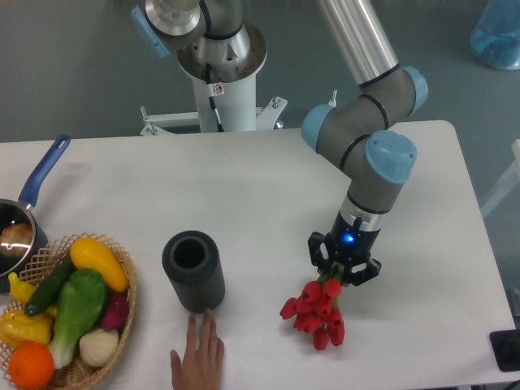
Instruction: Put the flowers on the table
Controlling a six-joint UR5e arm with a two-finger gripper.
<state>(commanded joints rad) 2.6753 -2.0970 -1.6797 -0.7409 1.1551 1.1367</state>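
Observation:
The flowers (315, 313), a bunch of red tulips, hang low over the front right part of the white table (203, 187); I cannot tell whether they touch it. Their stems run up into my gripper (343, 270), which points down at a slant and is shut on them. The stems are mostly hidden by the gripper's black fingers and by the blooms. The arm's grey and blue wrist rises above the gripper toward the back of the table.
A dark ribbed cylindrical vase (193, 270) stands left of the flowers, and a person's hand (197, 361) touches its base from the front edge. A wicker basket of vegetables (69, 313) and a blue-handled pot (20, 223) sit at the left.

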